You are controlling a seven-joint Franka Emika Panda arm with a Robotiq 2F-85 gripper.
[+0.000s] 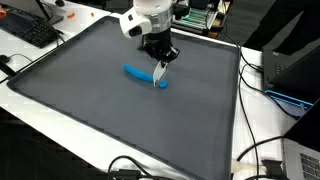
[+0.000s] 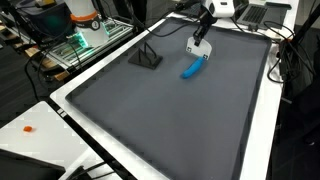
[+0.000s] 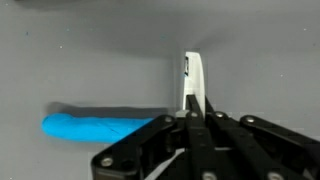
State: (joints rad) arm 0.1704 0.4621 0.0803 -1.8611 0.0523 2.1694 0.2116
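On the left of the wrist view a blue bar [image 3: 100,125] lies flat on the grey mat [image 3: 90,60], long side across the picture. Its right end runs up to the black fingers, so whether it touches anything there cannot be told. Just to its right a slim white piece [image 3: 195,80] stands out ahead of the tool [image 3: 192,112]. The jaws look drawn together on the lower end of that piece, clamped with no gap showing.

In an exterior view, reading across, a keyboard [image 1: 30,30] sits at the far left of the white counter [image 1: 50,140]. The blue bar [image 1: 140,72] lies near the middle of the mat, and the tool [image 1: 160,62] hangs low over the bar's right end. Loose cables [image 1: 255,150] trail off the right edge. In an exterior view from the opposite side, a black stand [image 2: 147,57] is well apart on the left.

Judged from this, the hold is narrow: only the tip region of the white piece is pinched, so it could pivot if it presses on the mat. Good handling would mean a firm, square grip and a wrist held level. Any contact with the blue bar should be light, because a bar lying free like that would probably slide or swing round under a sideways push. The soft mat may also drag on a tip scraped across it.
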